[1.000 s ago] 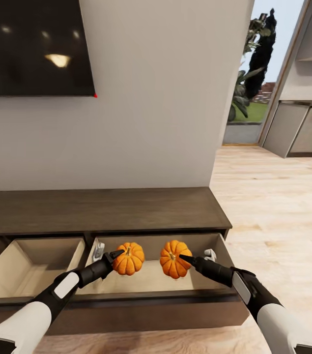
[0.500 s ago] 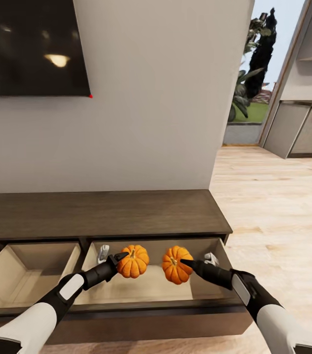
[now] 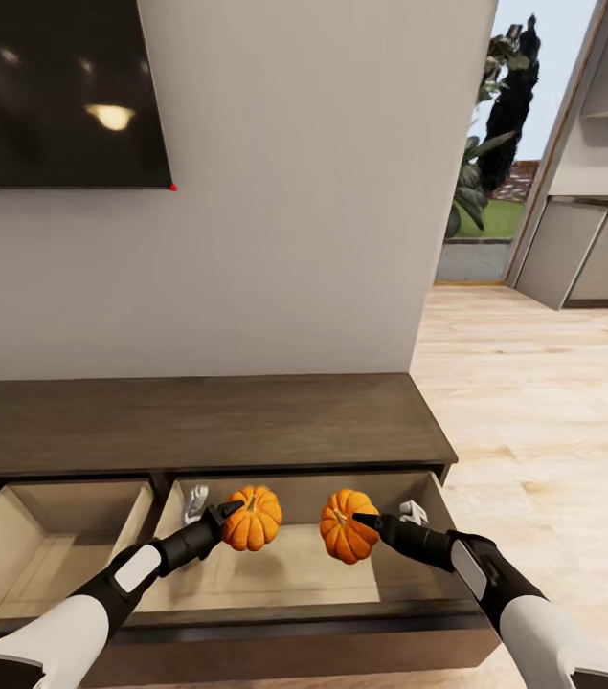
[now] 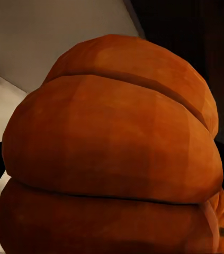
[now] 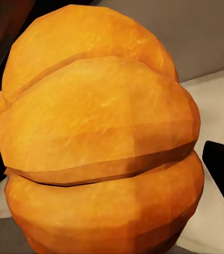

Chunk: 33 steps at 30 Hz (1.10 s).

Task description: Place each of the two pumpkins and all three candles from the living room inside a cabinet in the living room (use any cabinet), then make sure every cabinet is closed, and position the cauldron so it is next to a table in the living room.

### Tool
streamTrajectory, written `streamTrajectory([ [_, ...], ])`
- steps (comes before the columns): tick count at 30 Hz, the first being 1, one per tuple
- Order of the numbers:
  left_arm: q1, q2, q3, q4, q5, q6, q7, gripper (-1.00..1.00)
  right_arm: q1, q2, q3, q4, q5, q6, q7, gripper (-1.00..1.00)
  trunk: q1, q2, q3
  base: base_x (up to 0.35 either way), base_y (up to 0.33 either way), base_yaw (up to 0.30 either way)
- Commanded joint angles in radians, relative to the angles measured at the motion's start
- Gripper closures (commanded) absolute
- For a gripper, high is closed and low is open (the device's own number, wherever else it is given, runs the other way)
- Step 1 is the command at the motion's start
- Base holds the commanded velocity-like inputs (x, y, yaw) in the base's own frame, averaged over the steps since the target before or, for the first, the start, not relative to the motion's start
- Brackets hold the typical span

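L pincer [image 3: 230, 512] pinching left pumpkin [image 3: 252, 518]; R pincer [image 3: 369, 522] pinching right pumpkin [image 3: 346, 525], above open cabinet [image 3: 198, 421] drawer.

A dark television screen [image 3: 59, 91] hangs on the pale wall [image 3: 294, 211] at about 10 o'clock in the head view, and it reflects a ceiling light. At 2 o'clock an open doorway [image 3: 500, 144] shows green plants [image 3: 481, 163] and a tall dark tree [image 3: 514, 96] outside. At about 3 o'clock stand grey kitchen units [image 3: 591, 244] under a shelf. The light wooden floor [image 3: 533, 402] runs from the doorway down to 5 o'clock.
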Motion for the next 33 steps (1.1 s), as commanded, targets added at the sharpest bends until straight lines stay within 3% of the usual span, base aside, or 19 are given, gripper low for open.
streamTrajectory([
  [1, 0.0, 0.0, 0.001, 0.003, 0.001, 0.0, 0.0, 1.0, 0.0, 0.0, 0.0, 0.0, -0.002, 0.0, -0.002, 1.0, 0.0, 0.0, 0.0, 0.023, 0.0, 0.0],
  [4, 0.0, 0.0, 0.0, 0.007, 0.0, -0.002, 0.013, 1.0, 0.0, 0.0, 0.0, 0.0, -0.001, -0.003, -0.004, 1.0, 0.0, 0.0, 0.0, 0.054, -0.026, 0.0],
  [7, 0.0, -0.004, 0.0, 0.013, -0.001, -0.002, 0.068, 1.0, 0.0, -0.001, -0.001, 0.0, 0.002, -0.041, -0.004, 1.0, 0.0, 0.0, 0.0, 0.175, -0.159, 0.0],
  [11, 0.0, -0.025, -0.001, 0.016, 0.0, -0.024, 0.104, 1.0, 0.0, 0.0, -0.002, 0.001, -0.003, -0.086, -0.014, 1.0, 0.0, 0.0, 0.0, 0.052, -0.05, 0.0],
  [21, 0.0, -0.046, -0.009, 0.067, -0.003, -0.033, 0.114, 1.0, 0.0, 0.002, -0.002, 0.005, -0.002, -0.091, -0.13, 1.0, 0.0, 0.0, 0.0, 0.001, -0.001, 0.0],
  [29, 0.0, -0.047, -0.009, 0.069, -0.03, -0.033, 0.13, 1.0, 0.0, 0.004, 0.0, 0.047, -0.002, -0.09, -0.144, 1.0, 0.0, 0.0, 0.0, 0.0, 0.0, 0.0],
  [33, 0.0, -0.046, -0.009, 0.068, -0.033, -0.033, 0.13, 1.0, 0.0, 0.004, 0.0, 0.053, -0.002, -0.091, -0.143, 1.0, 0.002, -0.001, -0.015, 0.0, 0.0, 0.0],
])
